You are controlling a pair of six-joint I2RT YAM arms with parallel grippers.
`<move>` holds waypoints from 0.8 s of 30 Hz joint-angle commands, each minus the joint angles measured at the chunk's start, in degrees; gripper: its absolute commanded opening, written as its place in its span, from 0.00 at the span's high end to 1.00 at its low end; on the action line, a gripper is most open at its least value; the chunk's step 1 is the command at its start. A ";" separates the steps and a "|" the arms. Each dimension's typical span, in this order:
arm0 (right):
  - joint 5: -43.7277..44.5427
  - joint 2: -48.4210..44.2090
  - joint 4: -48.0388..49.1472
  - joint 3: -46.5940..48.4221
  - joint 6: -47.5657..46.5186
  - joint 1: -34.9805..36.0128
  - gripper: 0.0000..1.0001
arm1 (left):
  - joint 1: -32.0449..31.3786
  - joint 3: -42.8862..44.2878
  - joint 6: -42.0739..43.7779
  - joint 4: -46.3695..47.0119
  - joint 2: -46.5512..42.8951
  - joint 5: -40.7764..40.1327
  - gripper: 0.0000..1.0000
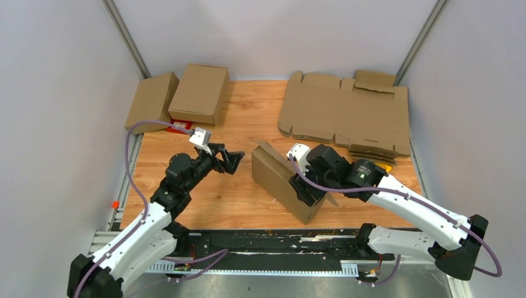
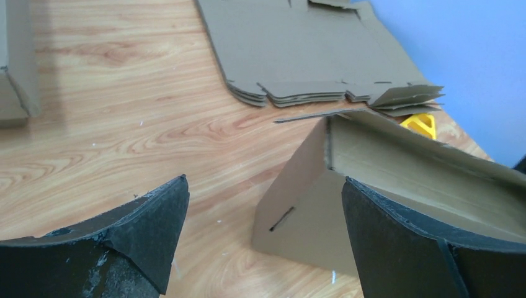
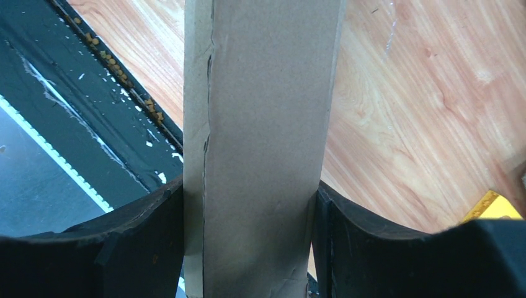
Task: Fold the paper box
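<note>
Paper box (image 1: 279,183): brown corrugated, part-formed, standing mid-tabletop (image 1: 229,198) between my two arms. Long axis: slantwise in the overhead view, from a far-left end to a near-right end. Top open, with one loose flap (image 1: 265,149) rising at the far-left end.

Right jaws: clamped on the paper box. A band of its cardboard runs straight up between the pads (image 3: 142,248), gripped along the box's right-hand long side.

Left jaws: wide apart, holding nothing, clear of the cardboard. They sit just left of the box's far-left end and point at it. From my left wrist the slotted end wall (image 2: 291,217) shows in the gap between the fingers (image 2: 149,230), and the open trough runs away to the right.

Governing relation, in my judgement: the free end and its flap lie straight ahead of my left jaws, on their pointing line. My left arm is the nearer one to that end, while my right serves as anchor. An advance rightward should meet the flap.

Also present: sheaf of flat cardboard sheets (image 1: 344,115), far right; two closed cartons (image 1: 198,93), far left; small yellow thing (image 2: 422,124), identity unclear.
</note>
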 commanded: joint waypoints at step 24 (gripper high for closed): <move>-1.70 -1.99 4.58 -0.93 -3.07 0.28 0.39 | 12.62 -3.31 -2.43 38.58 21.89 26.89 0.17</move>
